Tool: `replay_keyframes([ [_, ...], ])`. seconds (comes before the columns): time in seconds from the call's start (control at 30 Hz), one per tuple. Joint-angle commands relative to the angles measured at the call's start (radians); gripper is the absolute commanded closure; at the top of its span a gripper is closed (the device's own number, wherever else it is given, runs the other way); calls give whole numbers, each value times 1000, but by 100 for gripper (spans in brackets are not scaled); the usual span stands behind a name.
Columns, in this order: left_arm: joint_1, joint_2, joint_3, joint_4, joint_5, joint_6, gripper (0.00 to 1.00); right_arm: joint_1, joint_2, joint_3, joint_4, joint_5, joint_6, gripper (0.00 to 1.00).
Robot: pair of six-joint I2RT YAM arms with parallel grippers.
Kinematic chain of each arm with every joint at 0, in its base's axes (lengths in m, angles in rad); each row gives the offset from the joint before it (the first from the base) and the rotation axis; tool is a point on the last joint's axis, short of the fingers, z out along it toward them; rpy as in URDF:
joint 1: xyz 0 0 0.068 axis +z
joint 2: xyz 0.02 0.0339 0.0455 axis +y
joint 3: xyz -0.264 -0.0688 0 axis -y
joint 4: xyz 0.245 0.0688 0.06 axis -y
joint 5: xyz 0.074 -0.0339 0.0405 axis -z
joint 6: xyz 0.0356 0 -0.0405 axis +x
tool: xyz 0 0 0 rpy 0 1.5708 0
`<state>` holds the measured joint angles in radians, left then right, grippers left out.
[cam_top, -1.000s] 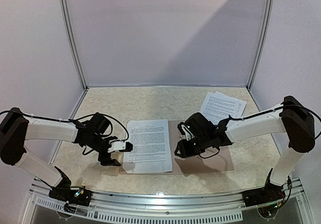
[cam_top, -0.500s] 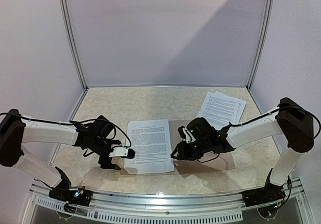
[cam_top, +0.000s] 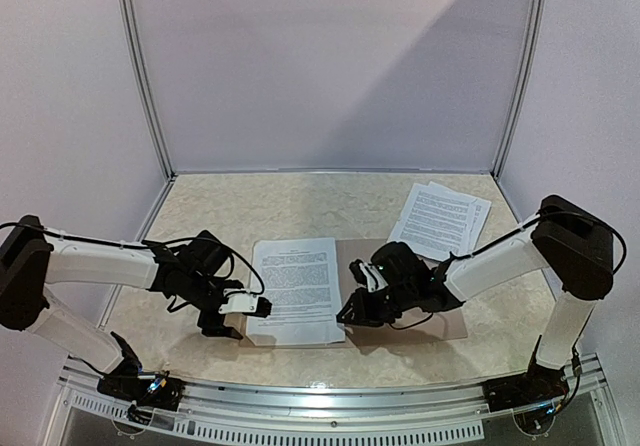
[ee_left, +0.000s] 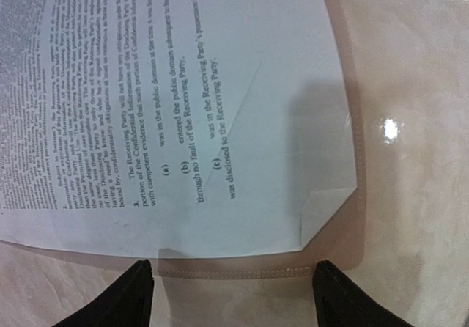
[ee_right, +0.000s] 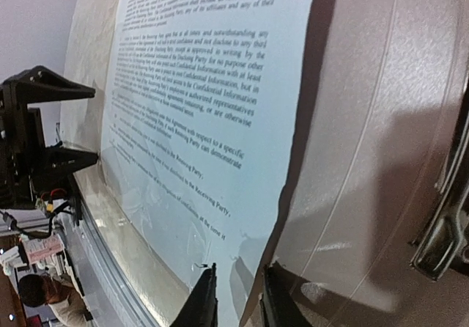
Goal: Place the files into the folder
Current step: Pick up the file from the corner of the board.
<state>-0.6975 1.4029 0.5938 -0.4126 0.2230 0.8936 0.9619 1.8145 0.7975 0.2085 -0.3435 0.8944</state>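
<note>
At the bottom of the right wrist view, your right gripper (ee_right: 238, 272) has its jaws a little apart, astride the corner of the printed sheet (ee_right: 198, 122). Your left gripper (ee_left: 233, 265) is wide open just left of this sheet, which lies on the folder (cam_top: 450, 321) at the centre of the top view. The other files (cam_top: 440, 218) lie at the upper right.
</note>
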Motion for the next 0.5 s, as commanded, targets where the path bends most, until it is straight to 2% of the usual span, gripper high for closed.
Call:
replay_keyframes([
  [0.0,-28,67,-53,-62,-45,-7,27,3,2,-54,111,-79,67,85],
  [0.17,-33,77,-58,-45,-46,-24,33,6,-1,-98,210,-125,136,100],
  [0.47,-34,87,-57,-40,-45,-19,38,29,8,-116,241,-167,172,100],
])
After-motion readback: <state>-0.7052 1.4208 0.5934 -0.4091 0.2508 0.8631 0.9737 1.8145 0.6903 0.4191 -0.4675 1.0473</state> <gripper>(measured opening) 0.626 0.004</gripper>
